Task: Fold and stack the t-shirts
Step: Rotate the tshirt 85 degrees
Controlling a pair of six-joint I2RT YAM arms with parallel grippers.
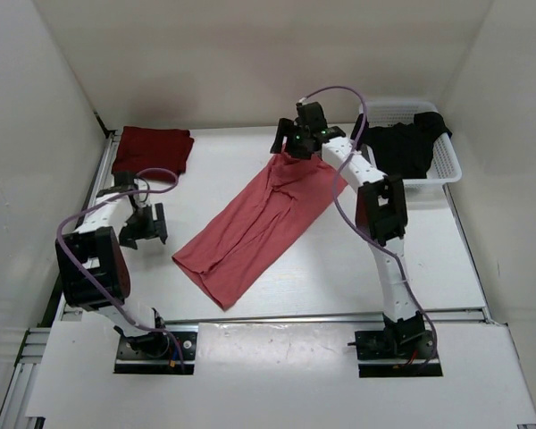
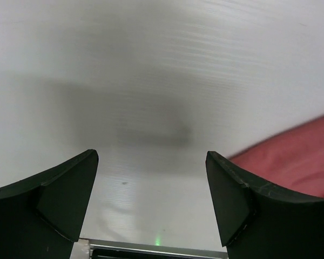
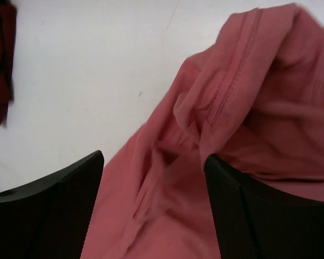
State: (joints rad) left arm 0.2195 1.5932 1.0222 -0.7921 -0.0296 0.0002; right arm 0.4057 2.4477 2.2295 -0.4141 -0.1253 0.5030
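Left claw (image 1: 146, 228) hangs open over bare worktop (image 1: 429, 259). Salmon t-shirt (image 1: 259, 223) lies diagonally mid-worktop. Right claw (image 1: 297, 147) stands open over its bunched far end. Maroon t-shirt (image 1: 152, 149) lies folded far left. Black t-shirt (image 1: 402, 143) sits in white basket (image 1: 448, 168), far right.

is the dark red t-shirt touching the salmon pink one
Apart. The top view shows the maroon t-shirt at the far left, with a strip of bare white table between it and the salmon pink t-shirt.
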